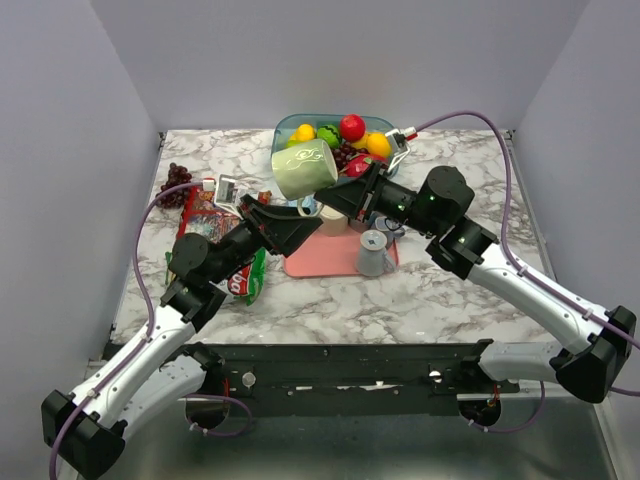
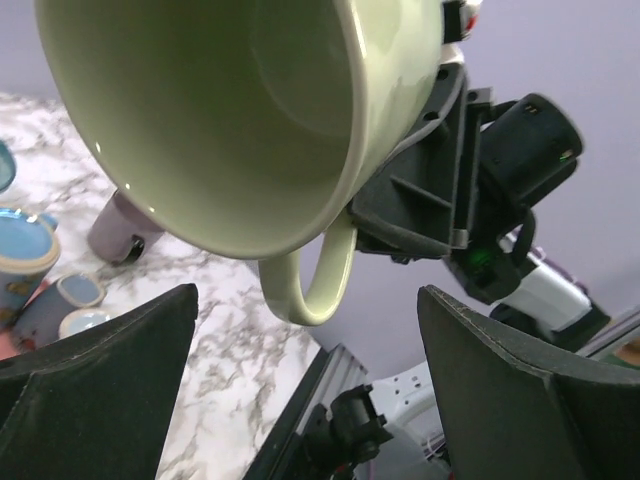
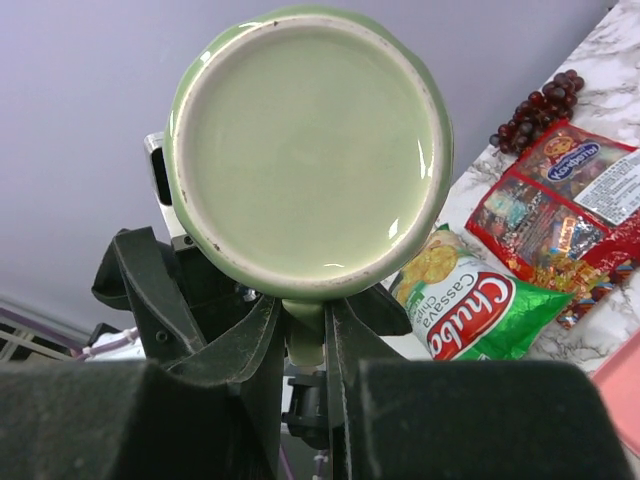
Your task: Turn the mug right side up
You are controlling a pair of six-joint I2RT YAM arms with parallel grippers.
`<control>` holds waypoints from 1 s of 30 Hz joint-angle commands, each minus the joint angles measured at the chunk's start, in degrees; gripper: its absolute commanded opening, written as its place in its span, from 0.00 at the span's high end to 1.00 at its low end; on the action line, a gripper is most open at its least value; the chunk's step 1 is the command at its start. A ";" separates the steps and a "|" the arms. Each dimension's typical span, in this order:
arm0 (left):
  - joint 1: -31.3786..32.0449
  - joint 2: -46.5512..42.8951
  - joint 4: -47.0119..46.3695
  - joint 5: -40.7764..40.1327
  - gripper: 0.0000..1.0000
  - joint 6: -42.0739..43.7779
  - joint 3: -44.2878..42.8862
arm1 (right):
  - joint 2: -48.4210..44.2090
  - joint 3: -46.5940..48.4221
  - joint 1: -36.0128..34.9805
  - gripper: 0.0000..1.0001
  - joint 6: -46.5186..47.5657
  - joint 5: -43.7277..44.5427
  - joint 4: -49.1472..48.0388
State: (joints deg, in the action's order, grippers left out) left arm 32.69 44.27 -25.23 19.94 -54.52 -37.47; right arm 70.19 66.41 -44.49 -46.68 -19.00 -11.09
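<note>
Gaping wide at left, the left jaws sat near the mouth of the mug [image 1: 303, 168], w/o touching it. Mug hung in the air over the marble surface [image 1: 480, 170], tipped on its side, mouth toward the left arm [image 1: 215, 255], handle [image 2: 310, 285] pointing down. At right, the right jaws were clamped on that handle, mug base facing their wrist cam.

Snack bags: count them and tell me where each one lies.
2. The red bag lies at the table's left, by the grapes. The green bag lies beside it toward the near edge, partly behind the left arm, which may hide others.
</note>
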 commanded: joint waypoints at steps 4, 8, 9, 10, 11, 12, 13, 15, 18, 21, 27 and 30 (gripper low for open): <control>-0.17 0.11 -17.72 0.71 0.09 -6.03 1.61 | -3.40 -0.41 0.72 0.99 -4.03 -5.07 -9.56; -0.17 2.91 -22.74 2.11 0.16 -9.37 1.88 | -3.13 -1.37 0.81 0.99 -6.23 -7.53 -11.14; -0.17 3.27 -23.10 2.90 0.18 -9.90 1.53 | -2.78 -1.63 0.81 0.99 -6.93 -7.89 -11.49; -0.17 3.89 -23.54 3.43 0.23 -10.16 1.27 | -2.69 -1.90 0.81 0.99 -7.29 -8.06 -11.76; -0.17 4.76 -24.33 3.96 0.26 -10.34 1.00 | -2.52 -2.16 0.81 0.99 -7.55 -8.33 -12.19; -0.17 5.21 -24.60 4.92 0.28 -10.69 0.65 | -2.60 -2.43 0.81 0.99 -8.16 -8.50 -12.81; -0.17 5.47 -24.95 5.36 0.33 -11.21 0.56 | -2.52 -2.69 0.81 0.99 -8.34 -8.51 -12.99; -0.25 6.26 -25.83 6.07 0.35 -11.40 0.47 | -2.43 -2.78 0.81 0.99 -8.61 -8.77 -13.34; -0.17 6.53 -26.01 6.60 0.39 -11.57 0.47 | -2.43 -2.78 0.98 0.99 -8.61 -8.77 -13.43; -0.17 6.70 -26.88 7.12 0.48 -11.48 0.47 | -2.52 -3.04 1.07 0.99 -8.87 -9.03 -13.43; -0.17 7.58 -26.98 8.53 0.60 -11.48 0.03 | -2.52 -3.04 1.33 0.99 -8.78 -10.00 -13.43; -0.17 8.29 -25.66 8.62 0.66 -11.05 -0.76 | -2.43 -3.13 1.34 0.99 -8.61 -10.52 -13.34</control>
State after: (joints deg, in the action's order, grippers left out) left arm 32.69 51.90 -48.97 26.72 -66.15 -36.29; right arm 68.79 63.24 -43.35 -55.46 -26.61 -19.99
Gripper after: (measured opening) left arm 0.386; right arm 0.250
